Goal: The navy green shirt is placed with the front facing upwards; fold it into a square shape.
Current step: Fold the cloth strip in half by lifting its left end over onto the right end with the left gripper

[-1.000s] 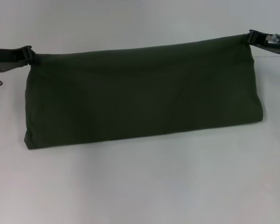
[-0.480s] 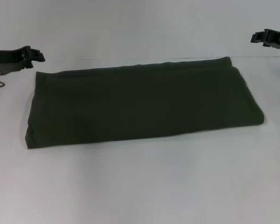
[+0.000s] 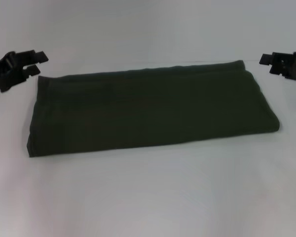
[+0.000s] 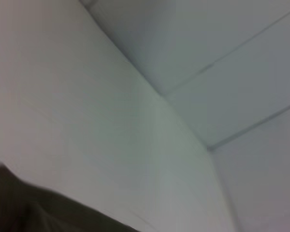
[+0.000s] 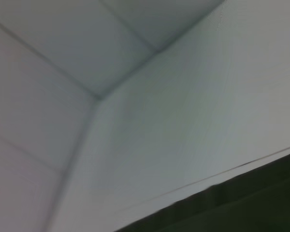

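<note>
The navy green shirt (image 3: 150,111) lies as a long band across the worktop (image 3: 153,197), between the spread, empty left hand (image 3: 35,63) and right hand (image 3: 267,63), equally near.

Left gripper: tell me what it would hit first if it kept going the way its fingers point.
The left gripper points inward above the navy green shirt's far edge. Probably nothing near; the right gripper faces it across the shirt, though depth is unclear.
</note>
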Robot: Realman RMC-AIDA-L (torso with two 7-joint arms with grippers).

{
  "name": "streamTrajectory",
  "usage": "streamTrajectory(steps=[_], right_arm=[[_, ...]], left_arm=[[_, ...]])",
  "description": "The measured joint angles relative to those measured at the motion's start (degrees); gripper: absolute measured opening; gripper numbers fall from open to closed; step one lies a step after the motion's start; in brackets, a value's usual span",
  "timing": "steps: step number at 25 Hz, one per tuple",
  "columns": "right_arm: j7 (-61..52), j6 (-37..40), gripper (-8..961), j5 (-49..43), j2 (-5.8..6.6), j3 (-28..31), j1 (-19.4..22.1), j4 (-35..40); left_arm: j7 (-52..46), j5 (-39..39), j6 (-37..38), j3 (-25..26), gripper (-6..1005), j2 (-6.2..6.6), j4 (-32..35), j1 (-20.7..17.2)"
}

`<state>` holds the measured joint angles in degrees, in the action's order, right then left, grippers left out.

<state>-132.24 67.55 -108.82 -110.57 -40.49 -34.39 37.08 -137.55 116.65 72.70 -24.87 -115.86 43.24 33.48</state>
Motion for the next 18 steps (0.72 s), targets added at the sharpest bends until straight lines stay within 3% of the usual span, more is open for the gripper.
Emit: streamTrajectory(steps=[7,12,18], right_arm=[[8.8,13.3,582,10.2,-0.66,2.8,6.7,-5.6],[9.9,14.2,582,10.2,-0.42,3.3,7.9,-7.2],[10.7,15.3,582,10.3,-0.14,3.5,8.1,-7.4]], left_arm=[[-2.1,-1.5,11.6,6.7,500,-2.44,-1.6,-7.7],[-5.2,-1.3,12.5,8.0,505,-3.89,-3.4,-11.8],[-9.1,-0.5,10.1,8.0,510,-4.35,-4.5,-12.9]])
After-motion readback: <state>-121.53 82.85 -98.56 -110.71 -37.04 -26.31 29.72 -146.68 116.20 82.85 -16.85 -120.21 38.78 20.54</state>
